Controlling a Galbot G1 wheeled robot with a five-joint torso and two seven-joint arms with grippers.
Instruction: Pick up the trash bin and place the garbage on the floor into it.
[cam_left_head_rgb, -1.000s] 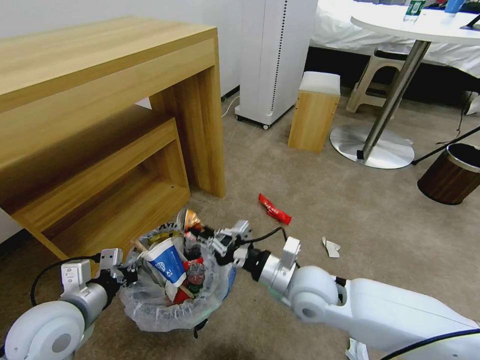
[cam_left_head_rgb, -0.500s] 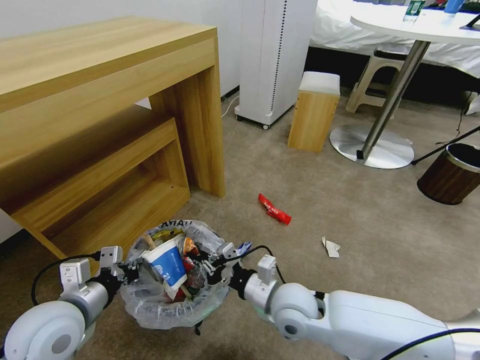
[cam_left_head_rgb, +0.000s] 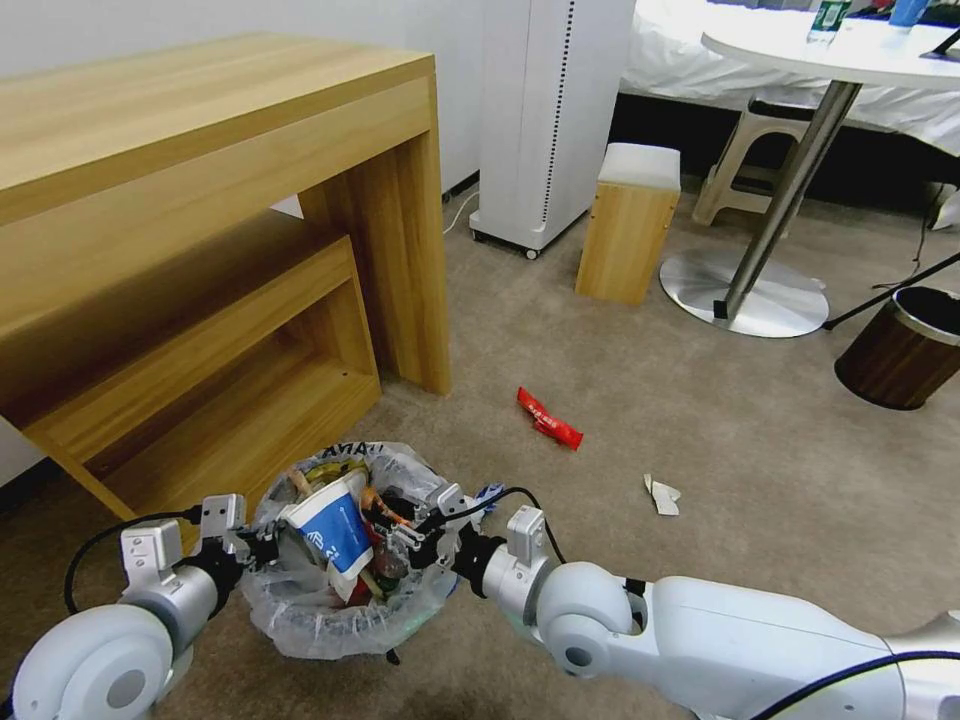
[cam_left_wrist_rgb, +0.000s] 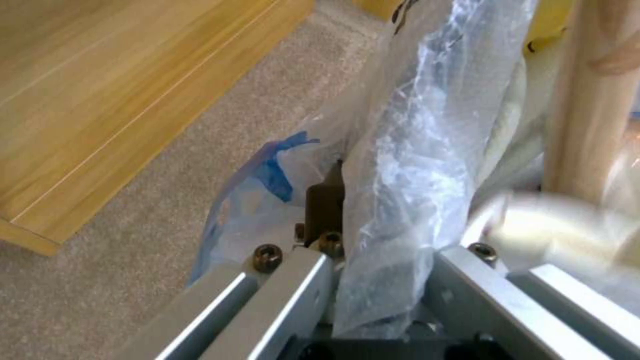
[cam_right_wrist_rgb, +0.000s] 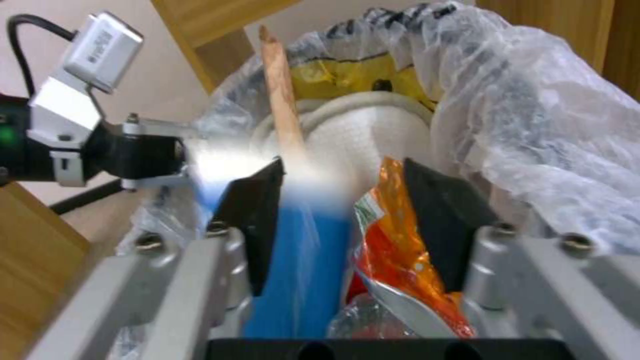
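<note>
We've got the trash bin on the floor right by the wooden desk, stuffed with a blue-white paper cup and wrappers. Our left gripper is clamped on the bin's bagged rim, and our right gripper is over the bin's opening, fingers spread among the junk. A red wrapper and a paper scrap lie on the carpet, apart from the bin.

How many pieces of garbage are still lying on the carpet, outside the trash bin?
2. A red wrapper lies ahead of the trash bin, toward the robot's right. A paper scrap lies farther right. More may be hidden behind the right arm or the bin.
</note>
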